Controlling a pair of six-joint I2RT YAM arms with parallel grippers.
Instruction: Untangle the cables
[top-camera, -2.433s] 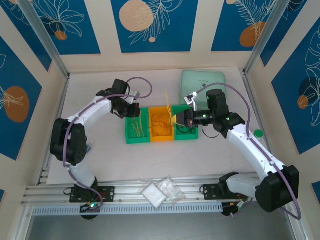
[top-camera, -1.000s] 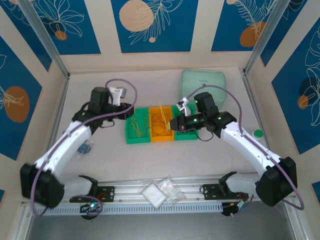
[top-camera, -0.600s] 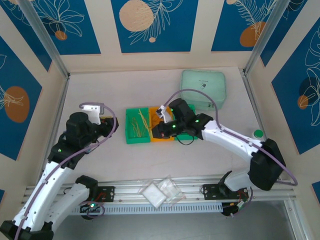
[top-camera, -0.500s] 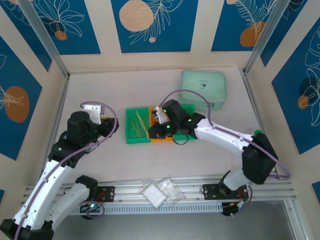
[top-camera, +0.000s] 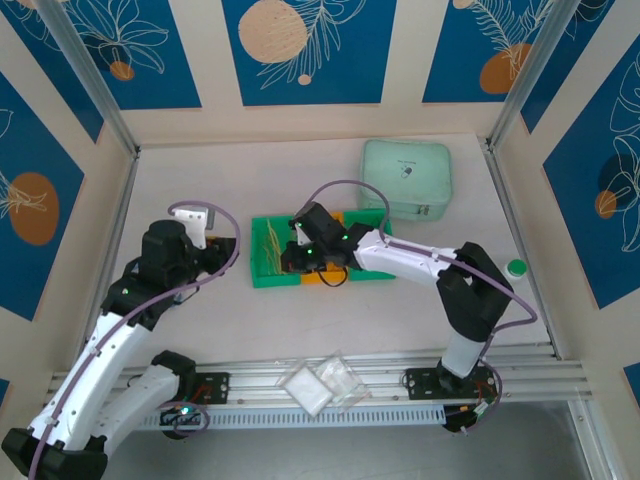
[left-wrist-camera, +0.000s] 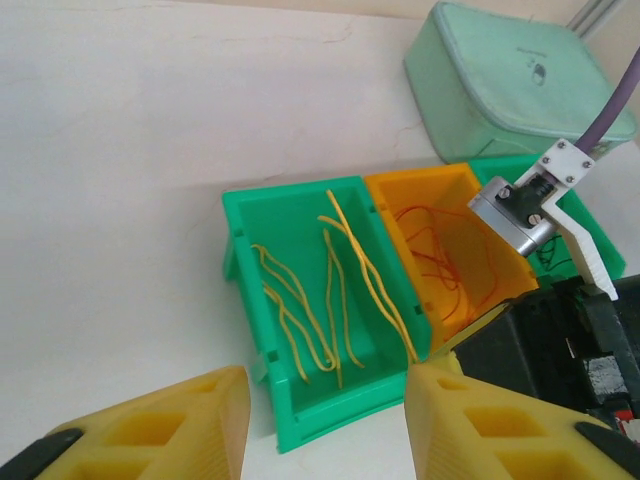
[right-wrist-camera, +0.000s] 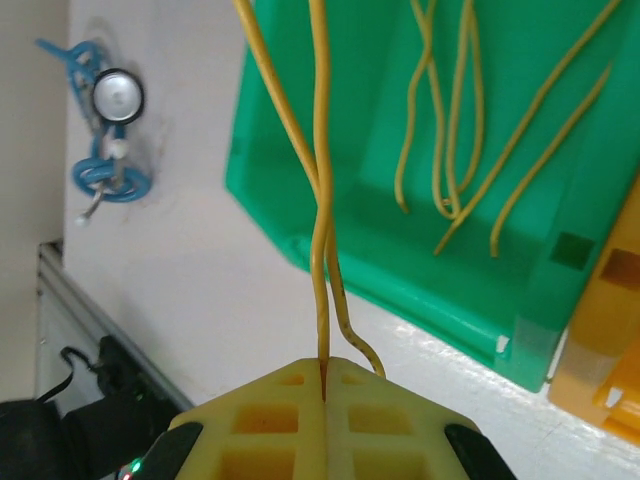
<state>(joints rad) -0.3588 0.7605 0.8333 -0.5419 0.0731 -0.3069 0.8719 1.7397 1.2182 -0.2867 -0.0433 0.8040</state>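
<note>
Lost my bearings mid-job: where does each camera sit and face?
Top external: above, behind the bases, looking down at the table; left arm, right arm show.
Left wrist: on the left arm, facing the leftmost green bin across its open left hand.
Right wrist: on the right arm, looking down past the right hand pinching a yellow cable.
Shared: the leftmost green bin.

The left arm and right arm have white links and black joints, each trailed by a purple cable. The left fingers and right fingers are yellow, with square recesses and black edges. A silver bracket carries screws. Green lights glow on the joints.
</note>
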